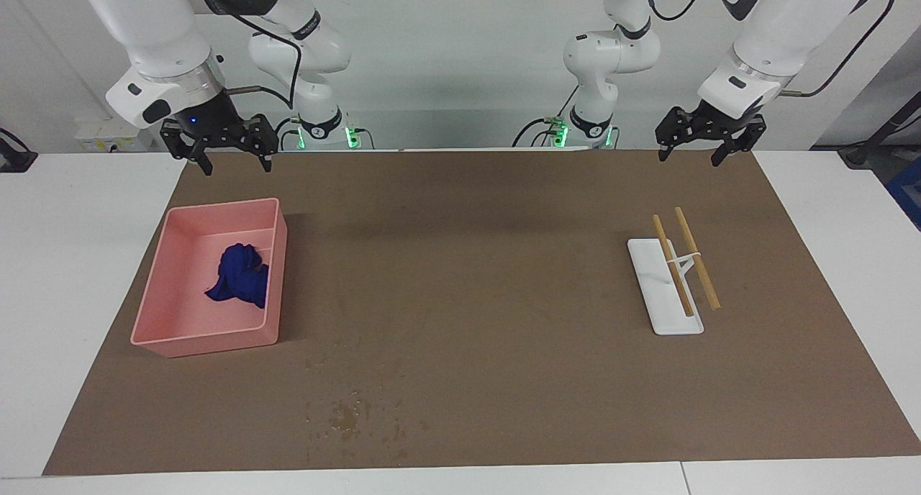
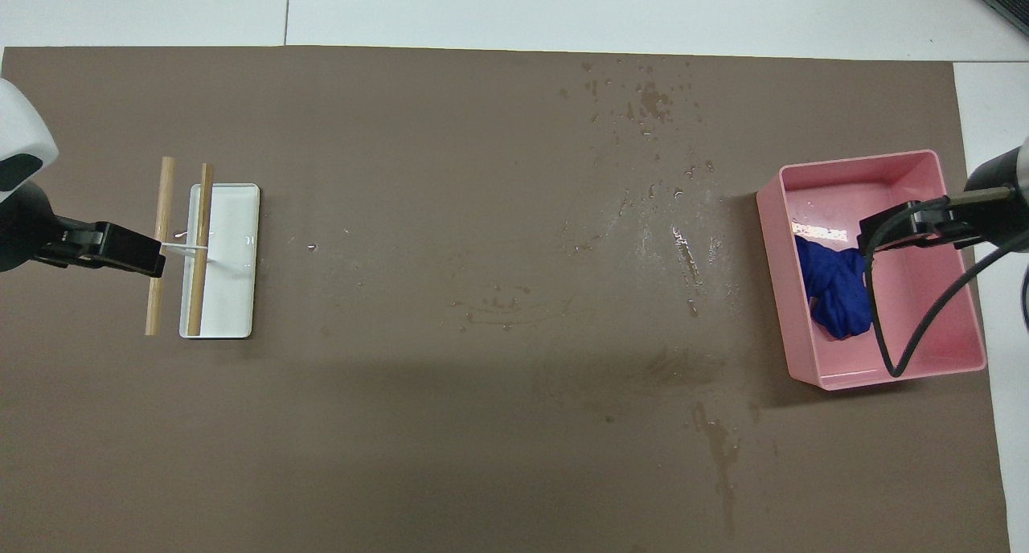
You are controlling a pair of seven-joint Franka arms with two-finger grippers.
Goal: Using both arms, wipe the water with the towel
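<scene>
While both arms hang raised over the worktop (image 1: 460, 409), the crumpled blue towel (image 1: 239, 274) lies inside the pink bin (image 1: 188, 347), toward the wall of it that faces the middle of the mat, at the right arm's end. The right end effector (image 1: 221, 150) hovers above the bin, its fingers spread apart and holding nothing; the towel sits well below it and untouched. The left end effector (image 1: 710, 141) hangs about midway along the mat's side at the left arm's end, fingers likewise apart and empty.

Water (image 1: 352, 412) is scattered as droplets and smears on the brown mat (image 1: 475, 279), farther from the robots than the bin and nearer the middle of the worktop. At the left arm's end, a white rectangular tray (image 1: 665, 315) carries a thin white stand with two wooden sticks (image 1: 683, 261) resting across it, one stick overhanging the tray's edge.
</scene>
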